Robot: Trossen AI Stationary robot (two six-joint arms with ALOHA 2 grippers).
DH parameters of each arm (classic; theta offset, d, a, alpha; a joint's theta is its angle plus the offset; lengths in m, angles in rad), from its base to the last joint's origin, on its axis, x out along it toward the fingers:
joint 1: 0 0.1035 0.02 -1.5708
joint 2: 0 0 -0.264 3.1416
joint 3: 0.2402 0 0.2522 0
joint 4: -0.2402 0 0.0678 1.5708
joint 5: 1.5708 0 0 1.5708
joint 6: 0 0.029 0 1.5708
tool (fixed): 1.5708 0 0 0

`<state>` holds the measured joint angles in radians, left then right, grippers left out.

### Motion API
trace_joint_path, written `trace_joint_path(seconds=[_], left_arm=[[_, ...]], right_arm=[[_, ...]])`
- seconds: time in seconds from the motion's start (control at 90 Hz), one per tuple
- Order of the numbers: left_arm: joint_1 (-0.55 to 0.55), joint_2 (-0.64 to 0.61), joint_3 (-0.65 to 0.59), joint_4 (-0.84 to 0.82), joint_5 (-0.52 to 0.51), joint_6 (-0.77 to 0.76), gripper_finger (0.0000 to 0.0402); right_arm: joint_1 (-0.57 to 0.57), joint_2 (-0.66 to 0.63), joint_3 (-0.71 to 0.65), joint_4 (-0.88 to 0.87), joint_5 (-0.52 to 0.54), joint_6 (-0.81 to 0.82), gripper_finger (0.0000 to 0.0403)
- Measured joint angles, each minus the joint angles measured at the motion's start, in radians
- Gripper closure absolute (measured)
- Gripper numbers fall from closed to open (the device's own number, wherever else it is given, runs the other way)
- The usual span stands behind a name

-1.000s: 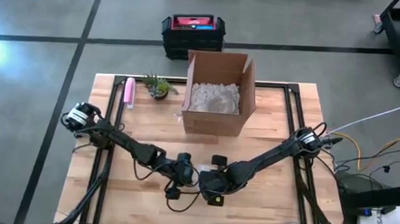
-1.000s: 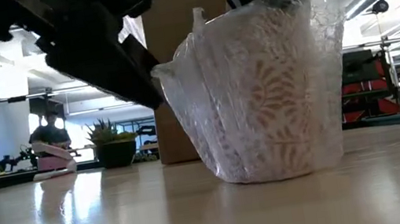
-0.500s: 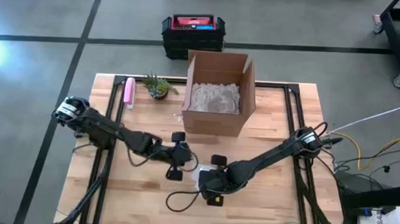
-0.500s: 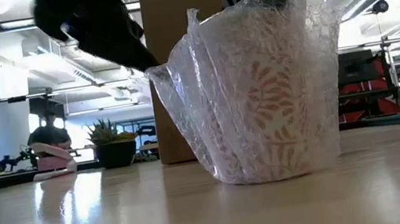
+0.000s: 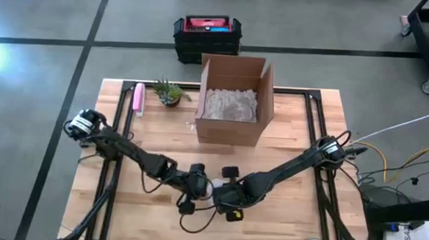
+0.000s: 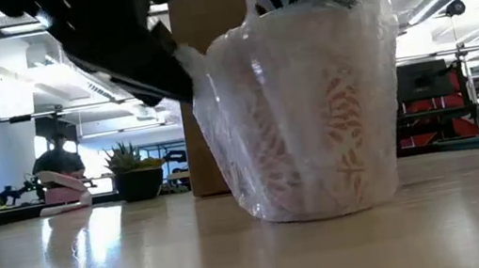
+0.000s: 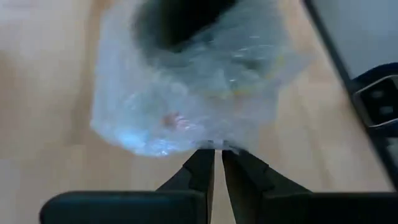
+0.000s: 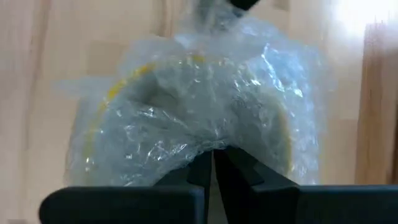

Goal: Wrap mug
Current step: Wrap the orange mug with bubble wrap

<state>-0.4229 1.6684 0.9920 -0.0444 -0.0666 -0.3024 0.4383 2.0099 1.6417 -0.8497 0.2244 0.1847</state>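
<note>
Pale butcher-block table (image 5: 283,212) lay under both my arms, near its front edge. My left gripper (image 7: 217,152) had pinched the crinkled clear bubble wrap (image 6: 245,105) shut; my right gripper (image 8: 214,152) clamped the wrap from the opposite side. Inside, upright, stood the leaf-patterned mug (image 6: 325,131). Only overhead showed the white filler in the cardboard box (image 5: 234,99) behind.
</note>
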Motion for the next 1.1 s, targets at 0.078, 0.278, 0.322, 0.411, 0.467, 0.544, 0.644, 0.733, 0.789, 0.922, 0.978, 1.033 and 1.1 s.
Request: trace_joint_path(seconds=[0.078,0.278,0.322,0.411,0.467,0.544,0.644,0.733,0.789,0.922,0.978,1.033,1.1], left_arm=[[-0.014,-0.001,0.000,-0.003,0.000,-0.004,0.0381],[-0.014,-0.001,0.000,-0.008,-0.002,-0.011,0.0381],[-0.014,-0.001,0.000,-0.008,-0.003,-0.009,0.0381],[-0.014,-0.001,0.000,-0.008,-0.003,0.002,0.0381],[-0.014,-0.001,0.000,-0.008,-0.003,0.004,0.0381],[-0.014,-0.001,0.000,-0.008,-0.003,0.006,0.0381],[-0.014,-0.002,0.000,-0.008,-0.003,0.008,0.0381],[-0.014,-0.017,0.000,-0.021,-0.003,0.008,0.0381],[-0.014,-0.036,0.000,-0.029,-0.003,0.005,0.0381],[-0.014,-0.096,0.000,-0.035,-0.016,-0.001,0.0381],[-0.014,-0.111,0.000,-0.024,-0.052,0.007,0.0381],[-0.014,-0.113,0.000,-0.002,-0.077,0.025,0.0381],[-0.005,-0.101,0.000,0.027,-0.081,0.051,0.0381]], right_arm=[[-0.006,0.001,0.000,0.001,0.000,-0.073,0.0395],[-0.006,-0.025,0.037,-0.019,0.000,-0.091,0.0395],[-0.005,-0.038,0.053,-0.022,-0.006,-0.064,0.0395],[-0.004,-0.045,0.094,-0.070,-0.025,0.014,0.0395],[-0.004,-0.045,0.117,-0.103,-0.027,0.056,0.0395],[-0.004,-0.045,0.136,-0.102,-0.026,0.083,0.0395],[-0.005,-0.042,0.131,-0.076,-0.024,0.085,0.0395],[-0.009,-0.016,0.120,-0.050,-0.030,0.086,0.0395],[-0.010,0.012,0.117,-0.052,-0.050,0.093,0.0395],[-0.010,0.077,0.114,-0.053,-0.070,0.096,0.0395],[-0.009,0.093,0.114,-0.051,-0.070,0.096,0.0395],[-0.009,0.100,0.115,-0.052,-0.068,0.096,0.0395],[-0.009,0.102,0.115,-0.052,-0.070,0.096,0.0395]])
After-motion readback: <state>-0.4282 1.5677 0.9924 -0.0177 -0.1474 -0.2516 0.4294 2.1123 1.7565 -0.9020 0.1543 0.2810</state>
